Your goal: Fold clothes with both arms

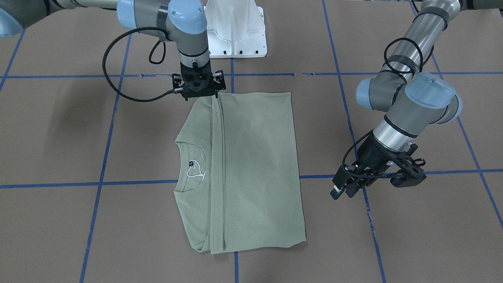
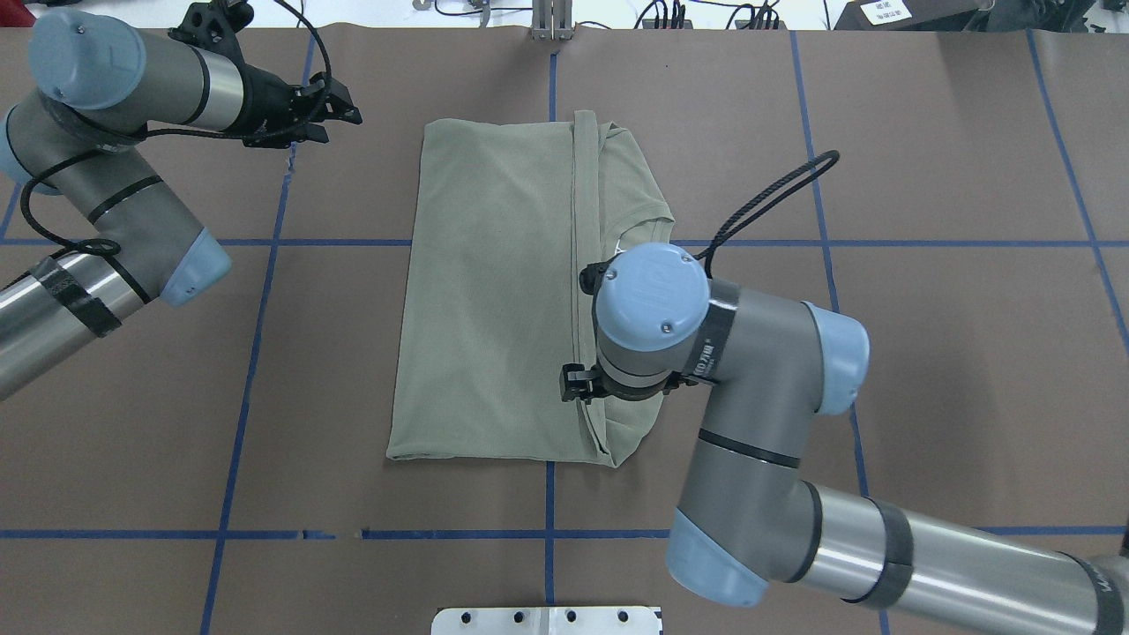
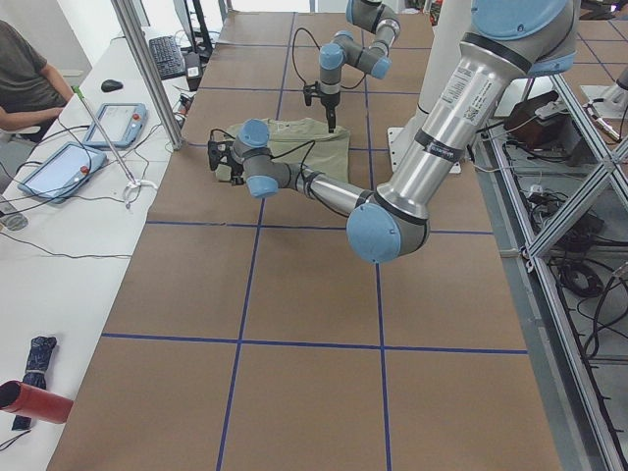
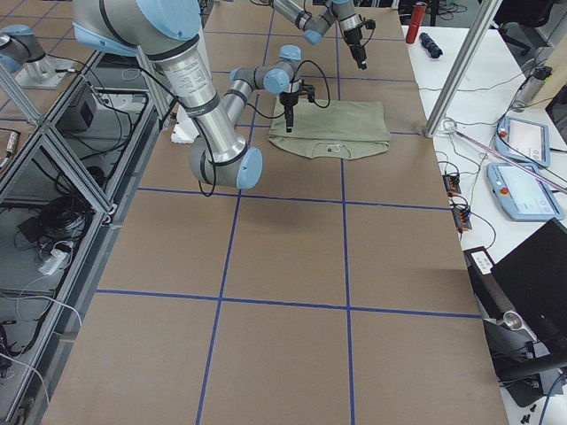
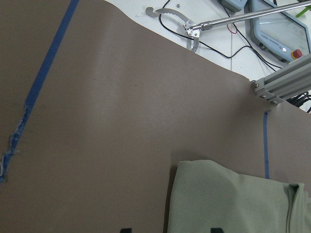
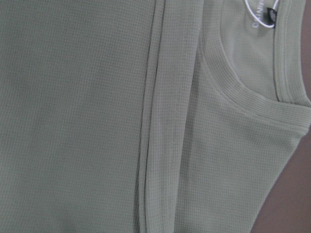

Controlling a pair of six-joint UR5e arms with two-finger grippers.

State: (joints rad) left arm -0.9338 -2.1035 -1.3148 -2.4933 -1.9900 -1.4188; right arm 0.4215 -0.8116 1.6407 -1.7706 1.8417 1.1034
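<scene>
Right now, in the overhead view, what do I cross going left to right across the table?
In order: left gripper → shirt → blue joint cap on the right arm. The right gripper is left out: it hangs over the shirt.

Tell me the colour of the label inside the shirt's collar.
Black. The label shows best in the exterior front-facing view.

Hardly any text I can read from here.
On the right wrist camera, I see pale lettering printed inside the neck of the shirt (image 6: 73,121), beside its black neck label (image 6: 271,18). It is cut off by the frame edge and too blurred to spell out. Overhead, the black band (image 2: 706,354) on the right arm (image 2: 767,353) carries small print I cannot make out. The white sign (image 2: 885,11) at the far edge is too small to read.
</scene>
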